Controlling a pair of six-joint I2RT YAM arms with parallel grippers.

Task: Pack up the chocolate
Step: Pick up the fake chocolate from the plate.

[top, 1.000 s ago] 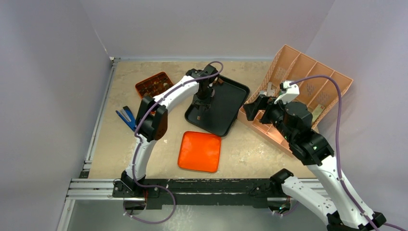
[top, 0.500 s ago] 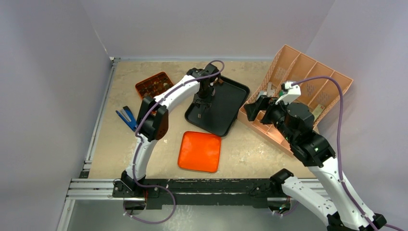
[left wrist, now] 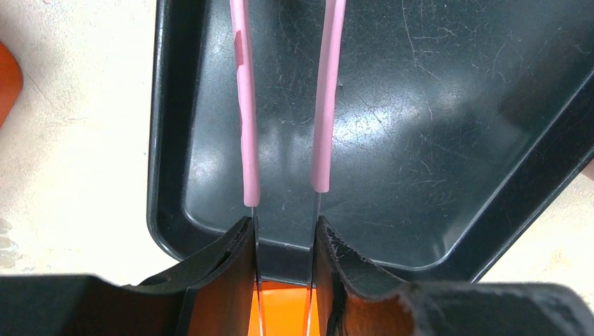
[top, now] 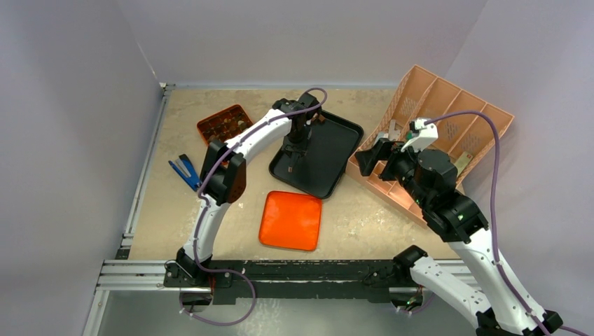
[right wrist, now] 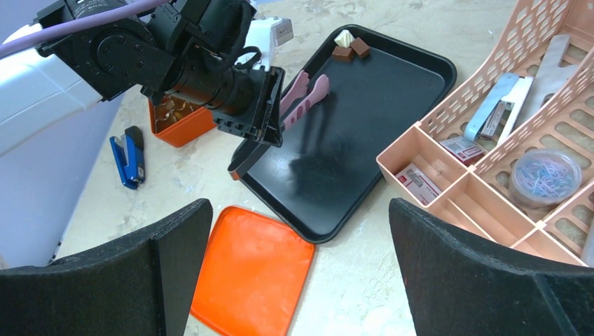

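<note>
While your left gripper clamps the pink tweezers, their arms stand a little apart over the tray, with nothing between them. Three chocolate pieces lie in the tray's far corner. Others sit in the box at upper left. Your right gripper gapes wide and holds nothing. The lid lies apart, so I judge you're nearly done.

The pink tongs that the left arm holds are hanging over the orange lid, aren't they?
Not quite. The pink tongs in the left gripper hang over the black tray, not the orange lid. The left wrist view shows their arms above the tray's bare floor, near its rim.
</note>
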